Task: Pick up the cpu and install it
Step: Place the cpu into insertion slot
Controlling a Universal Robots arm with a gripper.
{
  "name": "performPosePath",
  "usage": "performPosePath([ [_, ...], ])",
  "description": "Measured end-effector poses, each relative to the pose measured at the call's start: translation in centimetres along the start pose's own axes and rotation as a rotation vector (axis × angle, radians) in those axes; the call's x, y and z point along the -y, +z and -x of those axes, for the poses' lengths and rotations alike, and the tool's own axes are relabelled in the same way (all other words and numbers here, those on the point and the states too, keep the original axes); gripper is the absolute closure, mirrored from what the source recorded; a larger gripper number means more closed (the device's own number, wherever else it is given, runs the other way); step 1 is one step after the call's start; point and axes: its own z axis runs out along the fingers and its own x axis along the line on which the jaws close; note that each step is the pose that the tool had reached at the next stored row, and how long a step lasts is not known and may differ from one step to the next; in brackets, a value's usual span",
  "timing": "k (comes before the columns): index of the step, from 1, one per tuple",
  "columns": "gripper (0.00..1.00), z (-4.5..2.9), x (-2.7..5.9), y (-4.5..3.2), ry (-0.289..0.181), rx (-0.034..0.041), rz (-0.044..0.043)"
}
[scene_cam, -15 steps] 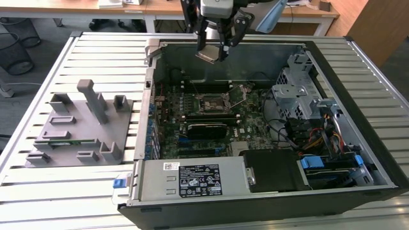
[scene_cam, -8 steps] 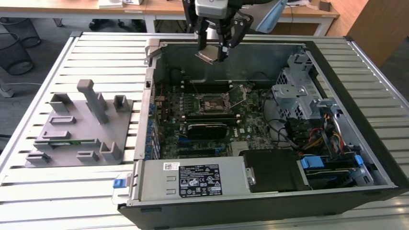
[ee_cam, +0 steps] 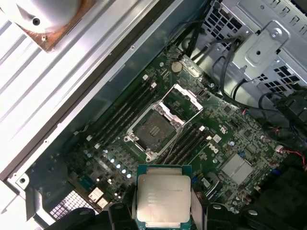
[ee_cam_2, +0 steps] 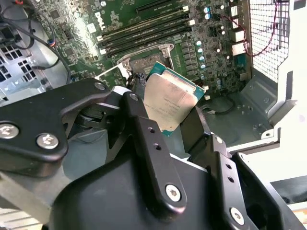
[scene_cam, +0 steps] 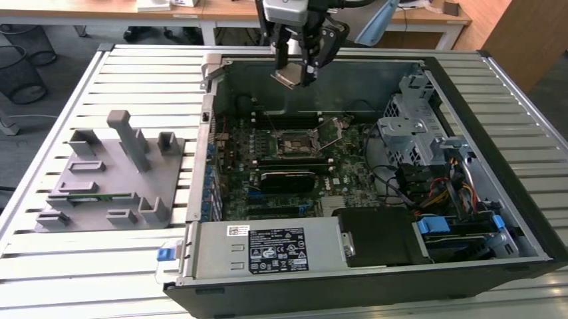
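Carrying the CPU Toward the Open Socket

The black two-finger gripper [scene_cam: 298, 74] is closed on the cpu [scene_cam: 286, 78], a small flat square chip with a silver-grey metal top and a thin green edge. The fingers clamp two opposite edges of the chip. In the exterior view, gripper and chip hang high over the far wall of the black open computer case [scene_cam: 523, 219], well apart from the green motherboard [scene_cam: 350, 173] below.

In the first wrist view the square black socket with its metal frame [ee_cam: 153, 129] lies uncovered, its retaining plate [ee_cam: 184, 96] swung up.

Recommended handling:
- Hold the chip by its edges only, and level it before any descent; in the second wrist view the cpu [ee_cam_2: 169, 98] is held tilted above the board.
- Match chip edges to socket edges squarely and apply no sideways force.

Not verifiable:
- The chip's underside and any corner mark.
- The socket contacts, too fine to judge.
- The pad contact lines, covered by the chip's own edges.
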Motion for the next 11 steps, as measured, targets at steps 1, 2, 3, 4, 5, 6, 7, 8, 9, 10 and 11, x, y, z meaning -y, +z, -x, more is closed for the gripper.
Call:
performPosePath([
  [1, 0.46, -0.01, 0.0, 0.02, 0.01, 0.0, 0.0003],
  [2, 0.46, -0.02, -0.01, 0.05, 0.018, 0.0, 0.0004],
  [3, 0.46, -0.02, 0.0, 0.05, 0.026, 0.0, 0.0003],
  [4, 0.46, -0.02, 0.0, 0.05, 0.035, 0.0, 0.0002],
  [5, 0.46, -0.03, 0.0, 0.06, 0.042, 0.0, 0.0002],
  [6, 0.46, -0.03, -0.01, 0.07, 0.049, 0.0, 0.0003],
  [7, 0.46, -0.03, -0.01, 0.07, 0.056, 0.0001, 0.0002],
  [8, 0.46, -0.03, -0.01, 0.08, 0.063, 0.0007, -0.0002],
  [9, 0.46, -0.04, -0.02, 0.08, 0.068, 0.0019, -0.0011],
  [10, 0.46, -0.04, -0.02, 0.07, 0.072, 0.0037, -0.0026],
  [11, 0.46, -0.04, -0.02, 0.08, 0.077, 0.0053, -0.0038],
])
